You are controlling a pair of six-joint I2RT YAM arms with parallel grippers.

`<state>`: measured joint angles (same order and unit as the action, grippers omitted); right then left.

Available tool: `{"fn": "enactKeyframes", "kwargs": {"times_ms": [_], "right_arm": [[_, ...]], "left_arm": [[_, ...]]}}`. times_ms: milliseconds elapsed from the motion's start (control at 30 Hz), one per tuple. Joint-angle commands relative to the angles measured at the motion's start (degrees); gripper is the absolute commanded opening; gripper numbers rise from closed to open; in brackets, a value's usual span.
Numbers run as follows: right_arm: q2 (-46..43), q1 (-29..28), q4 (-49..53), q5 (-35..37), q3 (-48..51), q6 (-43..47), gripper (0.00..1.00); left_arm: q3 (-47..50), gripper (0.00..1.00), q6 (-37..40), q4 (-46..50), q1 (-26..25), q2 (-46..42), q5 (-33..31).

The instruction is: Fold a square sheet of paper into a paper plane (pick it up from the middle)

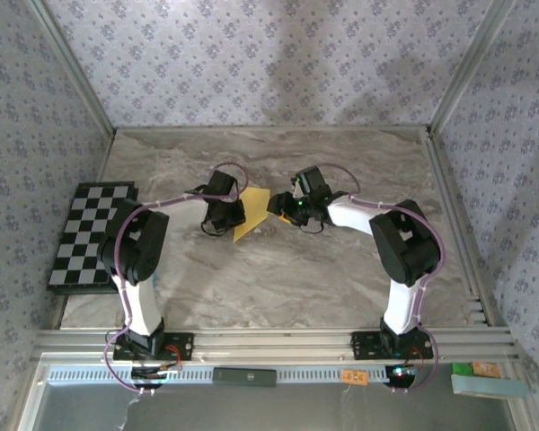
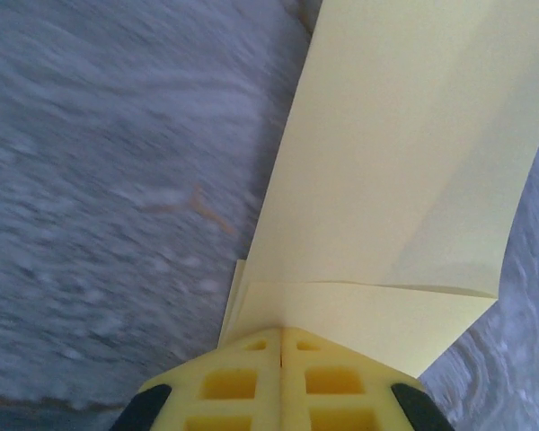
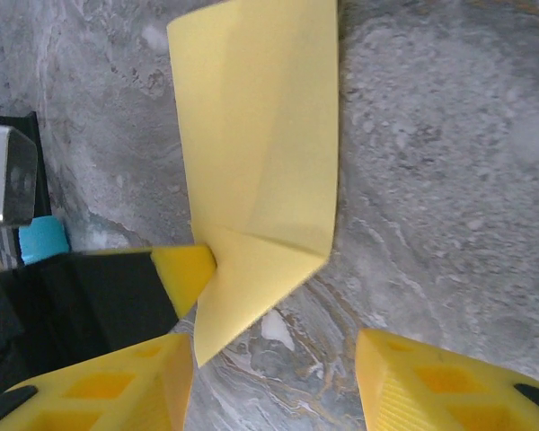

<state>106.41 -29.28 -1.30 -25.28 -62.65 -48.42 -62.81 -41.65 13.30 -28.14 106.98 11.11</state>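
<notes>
Yellow paper (image 1: 251,213) pinched at one end in the fully closed left claw (image 2: 281,359), over the middle of the tabletop (image 1: 278,278) between both arms. Hold that pinch firm; bring the half-open, empty right claw (image 3: 274,377) squarely onto the free edge before closing, to avoid twisting the paper. Looks thin, layered, long and narrow, with a slanted crease near the held end.

Thin, matt, creased yellow paper (image 2: 404,180) on a smooth, grey-veined, stone-look table (image 1: 278,278)
</notes>
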Motion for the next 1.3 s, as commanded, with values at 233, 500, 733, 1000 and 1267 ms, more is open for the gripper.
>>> {"fn": "enactKeyframes", "kwargs": {"times_ms": [233, 500, 733, 1000, 1267], "right_arm": [[-6.8, 1.9, 1.5, 2.3, 7.9, -4.0, 0.50], [-8.3, 2.2, 0.6, 2.9, 11.0, -5.6, 0.49], [-7.1, 2.2, 0.1, 1.5, 10.4, -5.5, 0.48], [-8.3, 2.4, 2.0, 3.1, 11.0, -6.4, 0.48], [-7.0, 1.2, 3.3, 2.3, 10.3, -9.1, 0.48]], "left_arm": [[-0.6, 0.01, 5.6, 5.9, -6.2, -0.8, 4.5], [-1.2, 0.14, -0.3, -0.7, -6.4, -3.2, 8.6], [-1.0, 0.11, -2.9, -1.8, -6.5, -1.9, 6.5], [0.6, 0.06, -7.6, -0.8, -5.8, 0.3, 4.8], [3.8, 0.06, -12.6, -3.5, -3.6, 1.2, 10.1]]}}
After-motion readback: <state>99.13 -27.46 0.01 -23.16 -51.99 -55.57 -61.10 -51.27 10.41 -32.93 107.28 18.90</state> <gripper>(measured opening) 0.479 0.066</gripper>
